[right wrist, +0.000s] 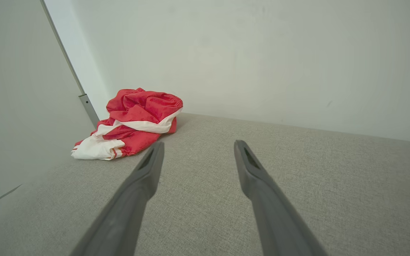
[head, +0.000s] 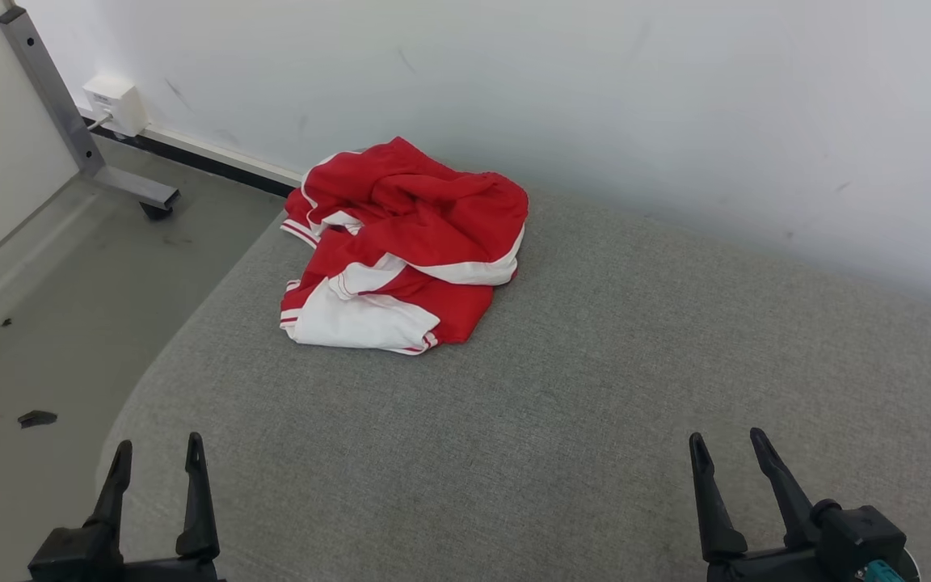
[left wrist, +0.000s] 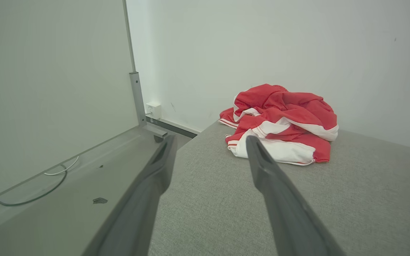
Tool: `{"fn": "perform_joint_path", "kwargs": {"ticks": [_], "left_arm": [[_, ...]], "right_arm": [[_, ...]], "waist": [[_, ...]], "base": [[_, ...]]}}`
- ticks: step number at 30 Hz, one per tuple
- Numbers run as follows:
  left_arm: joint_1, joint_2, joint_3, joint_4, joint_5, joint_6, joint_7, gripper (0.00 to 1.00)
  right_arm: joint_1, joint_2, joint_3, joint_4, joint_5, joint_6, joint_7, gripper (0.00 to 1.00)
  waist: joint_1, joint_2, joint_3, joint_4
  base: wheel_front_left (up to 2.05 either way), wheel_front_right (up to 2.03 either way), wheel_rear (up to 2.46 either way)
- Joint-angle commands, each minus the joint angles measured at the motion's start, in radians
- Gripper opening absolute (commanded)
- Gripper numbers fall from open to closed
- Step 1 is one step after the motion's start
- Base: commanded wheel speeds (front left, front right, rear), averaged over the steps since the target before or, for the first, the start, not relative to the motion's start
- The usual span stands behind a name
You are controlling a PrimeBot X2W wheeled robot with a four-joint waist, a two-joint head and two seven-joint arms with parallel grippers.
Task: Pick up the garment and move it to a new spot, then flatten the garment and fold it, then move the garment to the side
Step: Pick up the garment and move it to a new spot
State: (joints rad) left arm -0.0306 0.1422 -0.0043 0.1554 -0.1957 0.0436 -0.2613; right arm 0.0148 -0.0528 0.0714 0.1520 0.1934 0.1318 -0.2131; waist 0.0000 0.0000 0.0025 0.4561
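Fingers first: left fingers at the near left are spread apart with nothing between them, and right fingers at the near right are parted as well, also holding nothing. Both pairs hover over the near edge of the grey fabric-covered table, tips pointing toward the far wall.

Okay, the garment: red with white panels and thin stripes, bunched in a crumpled heap at the far left of the table, close to the wall and just inside the table's left edge. It is well apart from both pairs of fingers.

From the left wrist I see the left fingers open, the garment lying beyond the right-hand tip. From the right wrist, the right fingers are open too, and the garment sits off to the far left.

Left of the table is the floor, with a dark scrap on it, a metal post on a foot, and a white box on the wall. A cable loops along the floor.
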Motion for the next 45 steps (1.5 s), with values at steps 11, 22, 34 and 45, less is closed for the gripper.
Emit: {"fn": "perform_joint_path", "kwargs": {"ticks": [11, 22, 34, 45], "left_arm": [[-0.046, -0.009, -0.004, 0.008, -0.023, -0.003, -0.003, 1.00], [-0.350, 0.048, 0.035, 0.029, -0.069, -0.038, 0.001, 1.00], [-0.717, 0.151, 0.062, 0.077, -0.076, -0.052, 0.057, 1.00], [-0.950, 0.217, 0.022, 0.384, -0.097, -0.114, 0.173, 1.00]], "right_arm": [[-0.033, -0.020, 0.011, 0.002, 0.006, -0.002, 0.000, 1.00], [-0.101, -0.071, -0.020, -0.051, -0.013, -0.002, 0.023, 1.00], [-0.153, -0.095, -0.107, -0.103, -0.015, -0.002, 0.001, 1.00], [-0.191, -0.108, -0.139, -0.101, -0.021, -0.002, -0.016, 1.00]], "waist": [[0.0000, 0.0000, 0.040, -0.041], [0.0000, 0.0000, 0.203, -0.228], [0.0000, 0.0000, 0.393, -0.440], [0.0000, 0.0000, 0.457, -0.474]], "base": [[0.00, 0.00, 0.00], [0.00, 0.00, 0.00], [0.00, 0.00, 0.00], [0.00, 0.00, 0.00]]}}
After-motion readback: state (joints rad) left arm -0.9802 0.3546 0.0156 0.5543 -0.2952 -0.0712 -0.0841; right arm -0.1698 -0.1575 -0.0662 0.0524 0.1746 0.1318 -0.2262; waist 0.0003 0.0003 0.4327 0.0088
